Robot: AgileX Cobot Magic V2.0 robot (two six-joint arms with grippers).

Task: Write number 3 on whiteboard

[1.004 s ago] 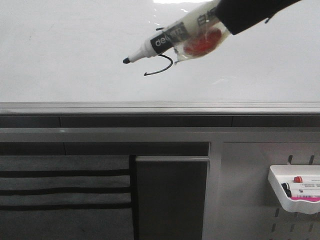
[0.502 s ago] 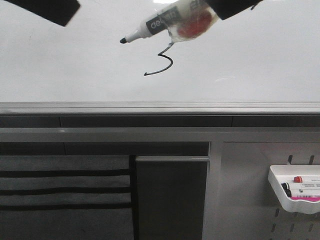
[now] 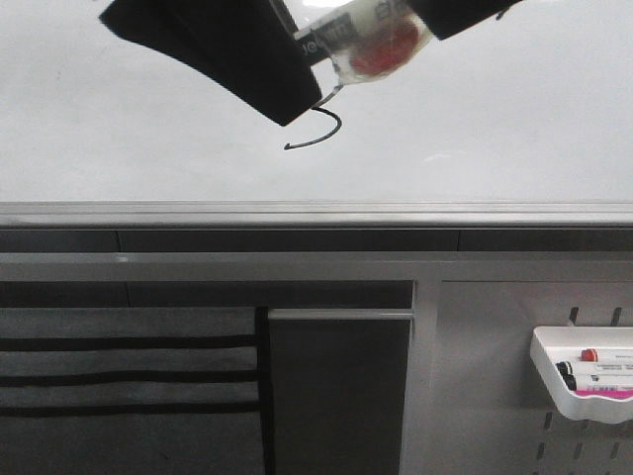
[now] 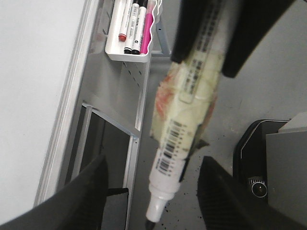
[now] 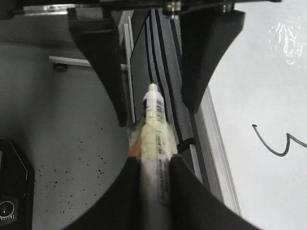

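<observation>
The whiteboard point(image 3: 495, 119) fills the upper front view, with its grey rail point(image 3: 316, 213) below. The number 3 point(image 3: 324, 134) is a thin black line on it; its upper part is hidden behind the marker and the left fingers. It also shows in part in the right wrist view point(image 5: 271, 143). My right gripper point(image 5: 153, 160) is shut on a white marker point(image 5: 156, 129) wrapped in tape with a red patch point(image 3: 381, 49). My left gripper point(image 4: 153, 160) is open, its fingers point(image 3: 247, 59) on either side of the marker's tip end point(image 4: 165, 167), apart from it.
A white tray point(image 3: 584, 381) with several markers hangs on the grey perforated panel point(image 3: 475, 396) at lower right. A grey cloth with black stripes point(image 3: 129, 376) hangs at lower left. A black device point(image 4: 259, 158) sits on the speckled floor.
My left gripper has come in from the upper left and now covers the marker's tip. The right gripper lifted the marker up off the 3 earlier, then held still.
</observation>
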